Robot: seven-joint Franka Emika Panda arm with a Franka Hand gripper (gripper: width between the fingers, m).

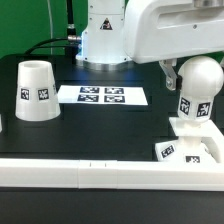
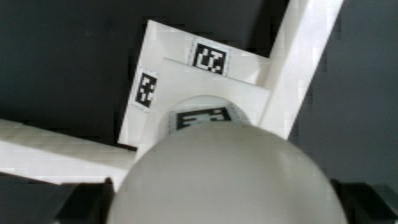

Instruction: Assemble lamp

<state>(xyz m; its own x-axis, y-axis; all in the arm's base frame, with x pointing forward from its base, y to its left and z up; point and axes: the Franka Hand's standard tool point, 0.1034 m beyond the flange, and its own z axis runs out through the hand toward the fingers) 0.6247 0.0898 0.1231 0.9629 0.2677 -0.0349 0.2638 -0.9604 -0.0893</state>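
Bulb point(image 1: 198, 88): upright, ball head on top, two tags on its stem. It stands on the base at the exterior view's right. In the wrist view the rounded head point(image 2: 222, 172) fills the near part of the picture, blurred.
Base point(image 1: 196, 147): white stand with a sloped foot and a raised top plate, on the table, in the corner made by the white rail. Tags show on its foot. In the wrist view the base point(image 2: 175, 75) shows two tags beyond the bulb's head, and a third tag sits just past the head.
Shade point(image 1: 36, 92): tapered cup standing wide end down at the exterior view's left, well apart from bulb and base. Two tags show on its side.
Gripper point(image 1: 176, 72): hangs from the white arm point(image 1: 175, 30) beside the bulb's head. One dark finger point(image 1: 171, 72) shows against the head's side toward the exterior view's left. The jaws are clamped on the head.
Marker board point(image 1: 102, 96): flat white strip of tags lying between shade and bulb.
Rail point(image 1: 100, 172): white, along the table's near edge, turning up past the base; also seen in the wrist view point(image 2: 313, 50).
Table point(image 1: 110, 125): black.
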